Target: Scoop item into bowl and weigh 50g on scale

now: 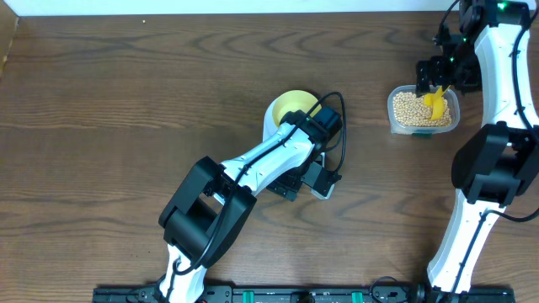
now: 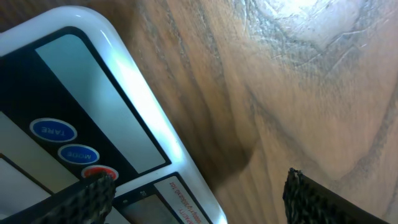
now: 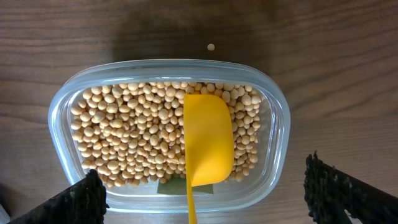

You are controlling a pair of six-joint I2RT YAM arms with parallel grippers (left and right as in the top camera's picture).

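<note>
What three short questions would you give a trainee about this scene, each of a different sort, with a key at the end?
1. Which word is printed on the upper blue button of the scale?
2. Where do most of the beans lie? A) in the clear tub B) on the scale C) on the floor
3. True or false: the right gripper is shut on the scoop.

Key: 1 TARE. 2 A. 3 False: its fingers stand wide apart, and the scoop rests on the beans.
</note>
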